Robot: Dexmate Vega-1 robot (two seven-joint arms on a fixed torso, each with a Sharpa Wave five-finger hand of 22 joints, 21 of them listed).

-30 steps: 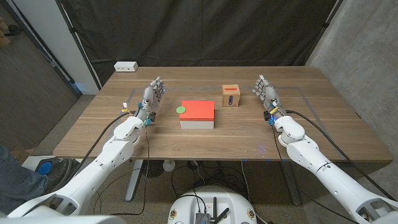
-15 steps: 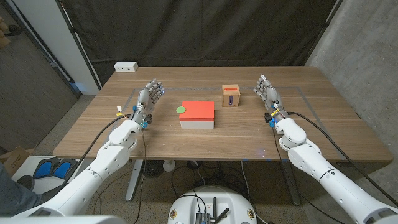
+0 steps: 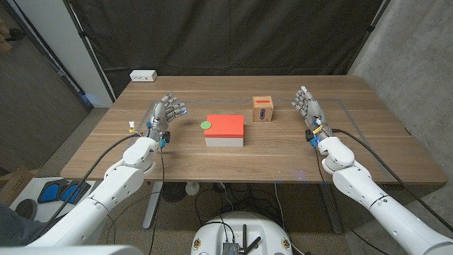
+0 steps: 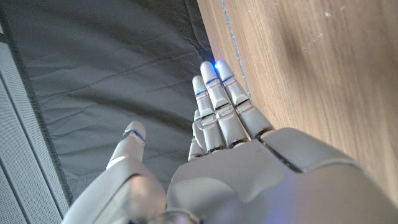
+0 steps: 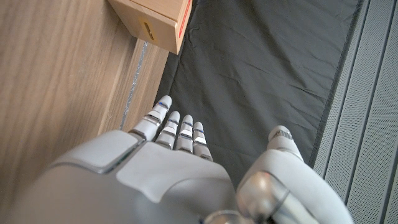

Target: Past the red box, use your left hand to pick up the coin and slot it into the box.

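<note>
I am holding my left hand above the wooden table with its fingers partly closed, gripping nothing. In the left wrist view those fingers are reaching along the table's grain toward the dark curtain, with the thumb standing off to one side.

The small round green coin is lying off to the inner side of my left hand, a little apart from the fingertips, and it is resting on the top left edge of the flat red-topped box with white sides. Beyond that red box, farther toward my right side, the small brown cardboard box with a red slot label is standing upright.

My right hand is waiting just past the cardboard box on its outer side, fingers extended and spread, also holding nothing. In the right wrist view the cardboard box is showing ahead of my right fingertips, clear of them.

A white rectangular device is sitting at the far table corner, well beyond my left hand.
</note>
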